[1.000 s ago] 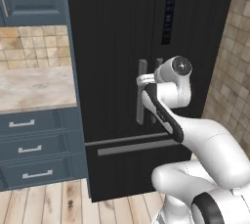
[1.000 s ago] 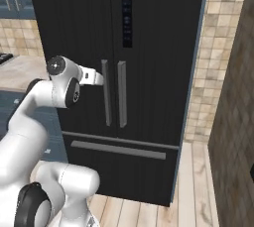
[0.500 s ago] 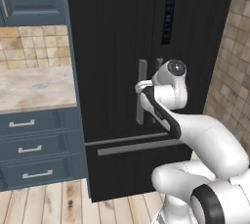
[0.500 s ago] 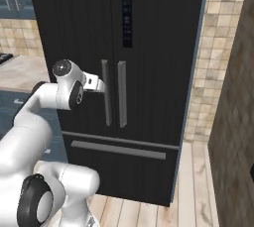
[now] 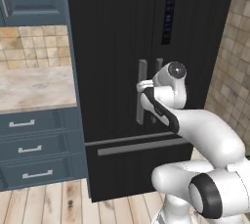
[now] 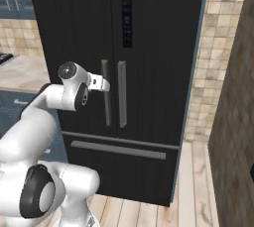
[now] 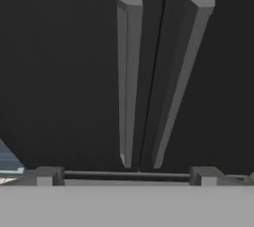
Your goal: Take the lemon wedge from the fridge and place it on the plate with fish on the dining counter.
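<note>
The fridge (image 5: pixel 146 71) stands tall and black, both doors shut, between blue cabinets and a tiled wall. Two long grey handles (image 7: pixel 130 80) flank the centre seam, with a drawer bar (image 6: pixel 118 150) below. The gripper (image 6: pixel 104 84) hovers just before the left handle; its fingers are spread.

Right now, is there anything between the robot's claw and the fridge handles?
No. In the hand view, only bare air separates the gripper from the two handles of the shut fridge.
</note>
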Controlling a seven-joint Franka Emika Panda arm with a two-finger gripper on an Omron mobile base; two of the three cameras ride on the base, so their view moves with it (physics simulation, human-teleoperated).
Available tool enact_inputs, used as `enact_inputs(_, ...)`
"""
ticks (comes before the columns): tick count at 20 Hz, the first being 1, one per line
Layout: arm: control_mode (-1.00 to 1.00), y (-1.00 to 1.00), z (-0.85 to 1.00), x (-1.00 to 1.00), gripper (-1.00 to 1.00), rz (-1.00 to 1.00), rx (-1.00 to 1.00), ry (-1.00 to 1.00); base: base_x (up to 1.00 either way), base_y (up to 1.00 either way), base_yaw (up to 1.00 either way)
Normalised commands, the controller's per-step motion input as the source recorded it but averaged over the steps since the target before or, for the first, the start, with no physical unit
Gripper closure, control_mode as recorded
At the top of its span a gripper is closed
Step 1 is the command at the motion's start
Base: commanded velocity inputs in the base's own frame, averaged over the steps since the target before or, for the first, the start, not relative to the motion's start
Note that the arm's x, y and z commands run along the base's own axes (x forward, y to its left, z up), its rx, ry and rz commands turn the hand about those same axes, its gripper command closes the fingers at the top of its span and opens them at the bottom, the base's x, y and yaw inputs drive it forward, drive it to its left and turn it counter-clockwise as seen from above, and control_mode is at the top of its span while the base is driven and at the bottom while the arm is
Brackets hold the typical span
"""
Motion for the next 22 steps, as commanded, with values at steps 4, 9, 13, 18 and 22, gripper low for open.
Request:
enact_inputs(4, -1.00, -0.06, -0.10, 0.66, -1.00, 0.00, 0.00, -0.01, 0.00, 0.00, 0.00)
enact_inputs(9, -1.00, 0.00, -0.07, 0.67, -1.00, 0.00, 0.00, 0.00, 0.00, 0.00, 0.00)
enact_inputs(13, -1.00, 0.00, -0.04, 0.59, -1.00, 0.00, 0.00, 0.00, 0.00, 0.00, 0.00)
enact_inputs(18, -1.00, 0.00, -0.07, 0.63, -1.00, 0.00, 0.00, 0.00, 0.00, 0.00, 0.00)
enact_inputs(22, -1.00, 0.02, -0.14, 0.58, -1.00, 0.00, 0.00, 0.00, 0.00, 0.00, 0.00)
